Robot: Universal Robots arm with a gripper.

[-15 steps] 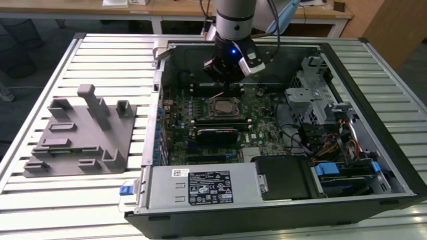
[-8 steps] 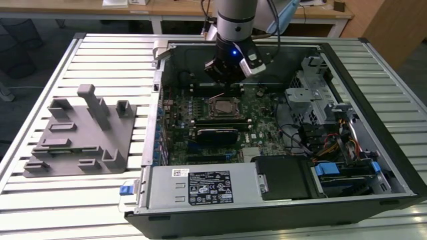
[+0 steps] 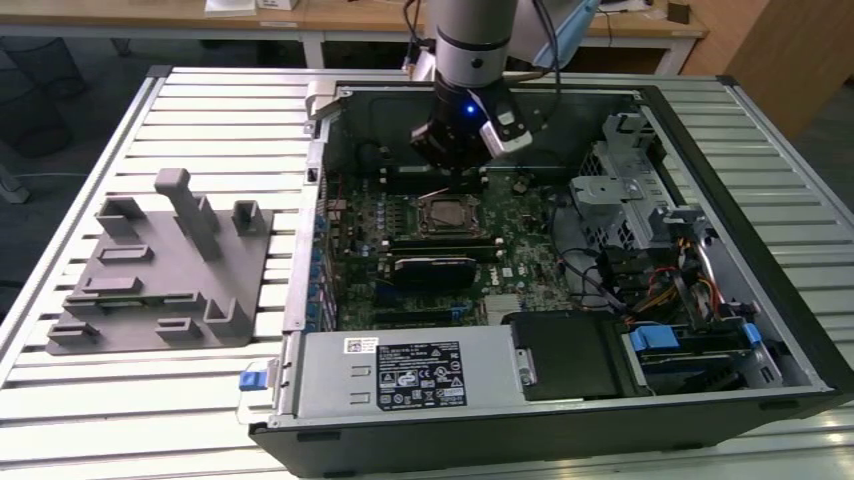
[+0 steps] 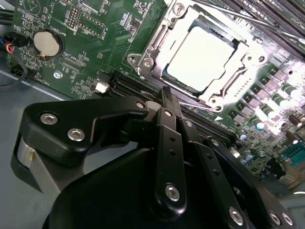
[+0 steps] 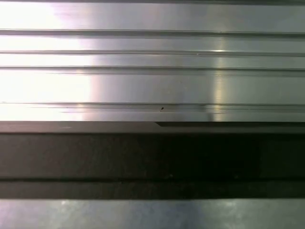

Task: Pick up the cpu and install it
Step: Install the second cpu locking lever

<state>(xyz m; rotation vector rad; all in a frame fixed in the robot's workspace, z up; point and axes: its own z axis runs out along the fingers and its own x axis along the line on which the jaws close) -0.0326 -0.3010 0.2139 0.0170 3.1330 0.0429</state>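
The cpu [image 4: 201, 58], a flat square chip with a shiny silver top, lies inside the metal-framed socket [image 4: 143, 59] on the green motherboard [image 4: 90, 28]. In the exterior view the cpu [image 3: 445, 212] sits mid-board inside the open computer case [image 3: 747, 180]. My gripper [image 4: 167, 93] hangs just beside the socket, its black fingers [image 4: 169, 143] drawn together with nothing between them. From outside, the gripper [image 3: 461, 178] is a little above the board, on the far side of the socket.
A grey plastic fixture plate [image 3: 160, 270] with blocks lies on the slatted table at the exterior view's left. Inside the case are a power supply [image 3: 400, 375], a drive cage [image 3: 627, 170], cables [image 3: 641, 280] and a coin battery [image 4: 46, 44]. The first wrist view faces table slats [image 5: 152, 71].
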